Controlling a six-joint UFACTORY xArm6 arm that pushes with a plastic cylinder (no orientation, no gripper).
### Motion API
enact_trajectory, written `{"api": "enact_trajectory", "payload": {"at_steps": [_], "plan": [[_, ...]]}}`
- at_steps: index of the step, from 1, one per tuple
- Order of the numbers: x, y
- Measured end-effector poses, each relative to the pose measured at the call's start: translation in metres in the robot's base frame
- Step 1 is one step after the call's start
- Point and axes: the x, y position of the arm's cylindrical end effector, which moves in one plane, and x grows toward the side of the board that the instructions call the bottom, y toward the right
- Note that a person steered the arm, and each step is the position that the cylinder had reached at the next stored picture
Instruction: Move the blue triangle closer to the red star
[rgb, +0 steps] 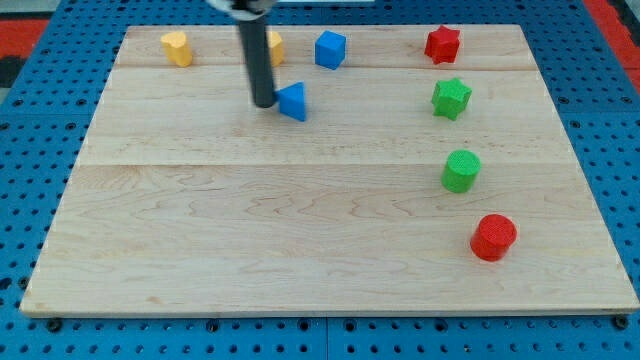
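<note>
Wooden surface (300, 250) on blue pegboard. End effector is a bare rod, grasps nothing; my tip (264, 103) touches blue triangle (293, 101) near top edge. Mid-push; next: drive toward red star (442, 44), top-right corner.

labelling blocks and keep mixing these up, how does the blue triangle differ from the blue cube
Shape: the blue triangle is a wedge; the blue cube is boxy.
Place: the blue triangle sits lower on the board, mid upper-left; the blue cube lies near the view's top edge.
Contact: my tip is right against the blue triangle's left side; the blue cube stands apart from it.
Both are blue and look similar in size.
</note>
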Motion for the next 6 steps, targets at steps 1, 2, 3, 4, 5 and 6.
{"api": "enact_trajectory", "payload": {"at_steps": [1,2,3,4,5,6], "plan": [[0.003,0.042],[0.023,0.020],[0.026,0.054],[0.005,0.116],[-0.022,0.145],[-0.044,0.146]]}}
